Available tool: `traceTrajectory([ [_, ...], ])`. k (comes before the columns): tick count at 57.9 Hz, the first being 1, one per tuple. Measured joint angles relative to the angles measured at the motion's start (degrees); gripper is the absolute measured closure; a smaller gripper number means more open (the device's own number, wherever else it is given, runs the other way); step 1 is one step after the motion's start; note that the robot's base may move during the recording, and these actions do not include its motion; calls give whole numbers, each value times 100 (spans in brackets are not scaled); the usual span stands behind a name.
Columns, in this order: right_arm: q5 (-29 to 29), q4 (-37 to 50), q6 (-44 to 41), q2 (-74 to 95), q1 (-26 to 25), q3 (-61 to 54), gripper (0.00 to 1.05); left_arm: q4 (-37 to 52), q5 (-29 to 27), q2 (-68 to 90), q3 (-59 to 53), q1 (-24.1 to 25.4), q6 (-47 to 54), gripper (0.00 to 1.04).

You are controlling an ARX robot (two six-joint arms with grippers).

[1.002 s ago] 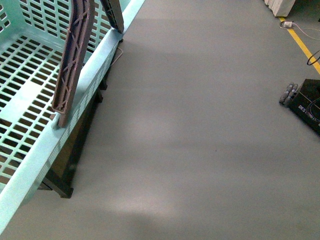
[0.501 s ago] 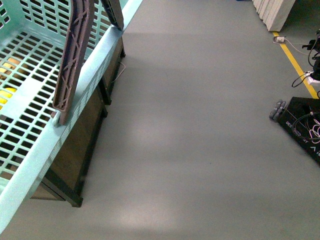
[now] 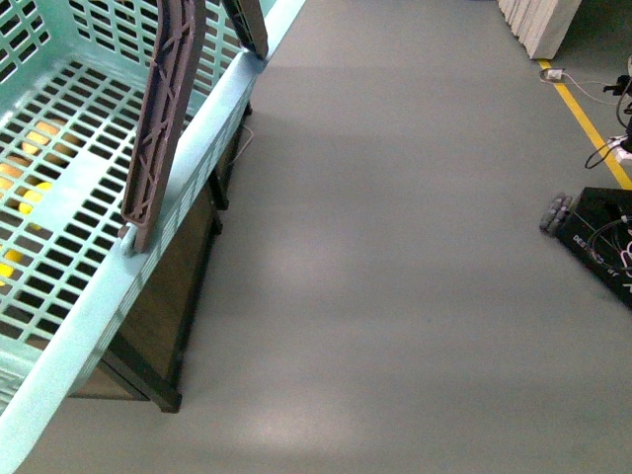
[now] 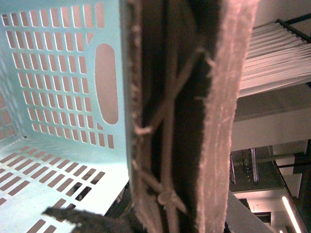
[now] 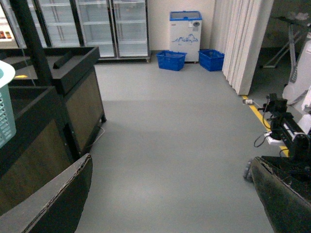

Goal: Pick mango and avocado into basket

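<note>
Right gripper (image 5: 171, 165): dark fingers wide apart, holding nothing. Left gripper (image 4: 121, 221): close against the brown-grey ribbed handle (image 4: 170, 121); jaw state indiscernible. Light teal slotted plastic basket (image 3: 99, 316) sits left, above yellow fruit (image 3: 30, 193) seen through its floor. Black case (image 3: 607, 232) lettering illegible.

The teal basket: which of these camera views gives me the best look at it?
The front view: the basket shows its rim, slotted floor and a raised handle. The left wrist view is close on its inner wall, half hidden by the handle. The right wrist view catches only a sliver.
</note>
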Motion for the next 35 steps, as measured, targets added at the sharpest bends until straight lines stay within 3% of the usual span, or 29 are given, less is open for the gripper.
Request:
traceTrajectory([
  [35, -20, 0, 2, -4, -2, 0, 9, -4, -46, 0, -2, 22, 66, 89],
])
